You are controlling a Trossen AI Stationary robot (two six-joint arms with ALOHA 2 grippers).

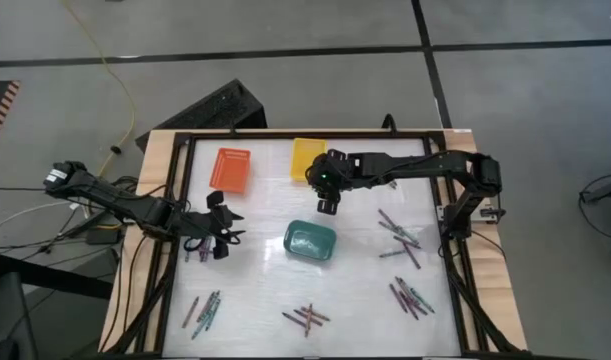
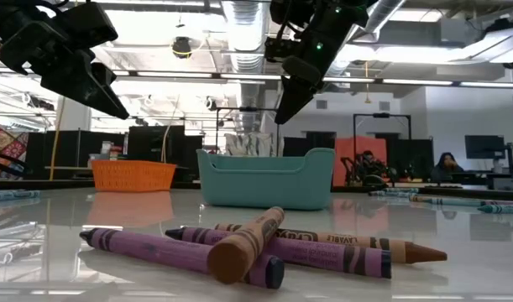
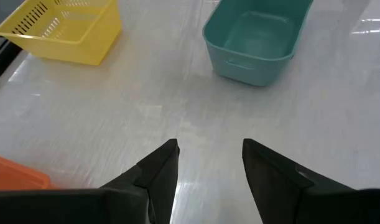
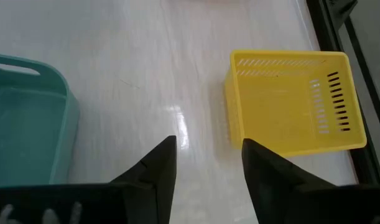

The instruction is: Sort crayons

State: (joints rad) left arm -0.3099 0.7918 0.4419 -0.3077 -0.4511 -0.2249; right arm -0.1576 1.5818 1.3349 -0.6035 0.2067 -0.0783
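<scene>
Crayons lie flat on the white table in loose groups: at the near left, near middle, near right and right; the low view shows purple and brown ones close up. My left gripper hovers open at the table's left, above the table, nothing between its fingers. My right gripper hovers open between the yellow basket and the teal bin, also empty.
An orange basket stands at the far left, the yellow basket at the far middle, the teal bin in the centre. A dark frame borders the table.
</scene>
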